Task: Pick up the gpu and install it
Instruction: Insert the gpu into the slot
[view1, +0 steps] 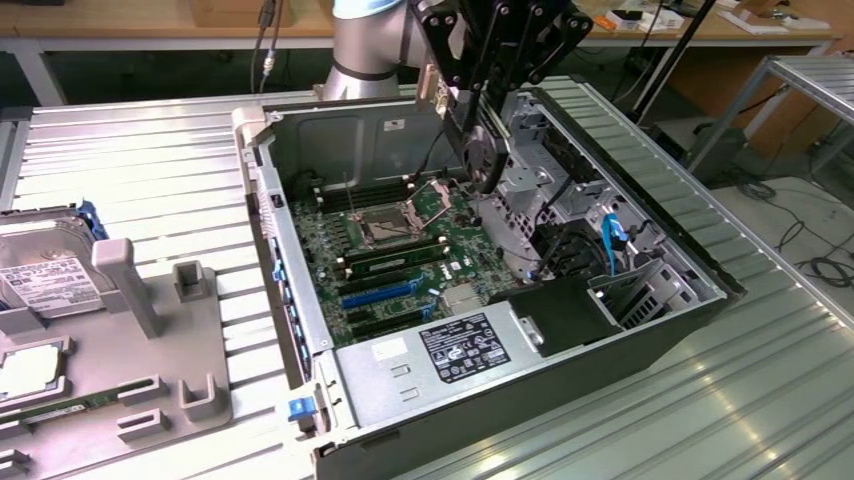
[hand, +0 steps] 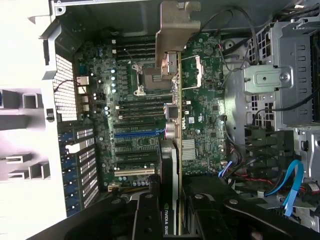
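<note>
The claw (view1: 478, 95) is pinching the gpu (view1: 470, 140) by its upper part, fingers pressed against both faces, with the card hanging edge-down from between them. The card is in the air over the open computer case (view1: 694, 270), above the motherboard (view1: 400, 250) and toward the far end of the case, close to the drive cage (view1: 561, 190) and not touching the board as far as I can see from here.

From the wrist camera the gpu (hand: 170, 160) runs straight out from between the black fingers (hand: 145, 215), seen edge-on. Its black cooler face is on one side and the thin green board on the other, and the silver end bracket (hand: 176, 30) is at the end farthest from the claw (hand: 172, 200). Under it lie the motherboard (hand: 130, 100), the processor socket (hand: 147, 77) and the long expansion slots (hand: 135, 132) — one of them blue.

At the near end of the case sits the power supply (view1: 454, 350) with its black label. Outside the case, on the exterior view's left, a grey fixture tray (view1: 147, 330) holds a hard drive (view1: 40, 275) — and a narrow green memory stick (view1: 67, 410) lies along its near edge.
</note>
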